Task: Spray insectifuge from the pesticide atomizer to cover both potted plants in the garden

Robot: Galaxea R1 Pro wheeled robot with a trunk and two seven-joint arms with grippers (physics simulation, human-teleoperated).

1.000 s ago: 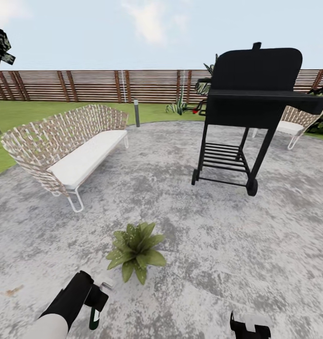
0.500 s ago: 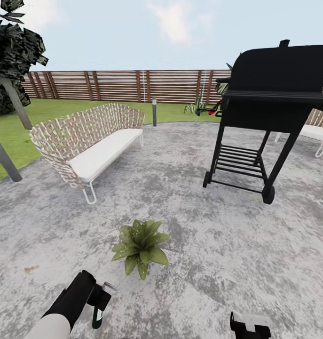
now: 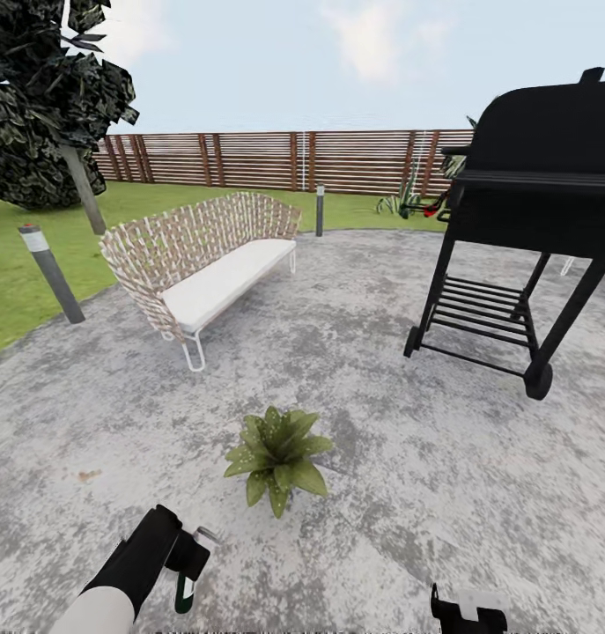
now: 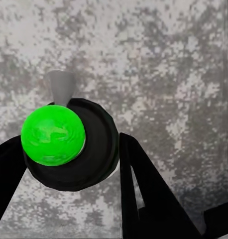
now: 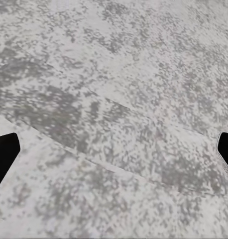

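The left end effector grips the pesticide atomizer low at seven o'clock, nozzle toward the potted plant ahead at twelve. The right end effector is spread, empty.

A backyard garden: a round grey stone patio carries a woven sofa and black barbecue grill (lid shut), ringed by lawn, bollard lamps and a brown slatted fence.
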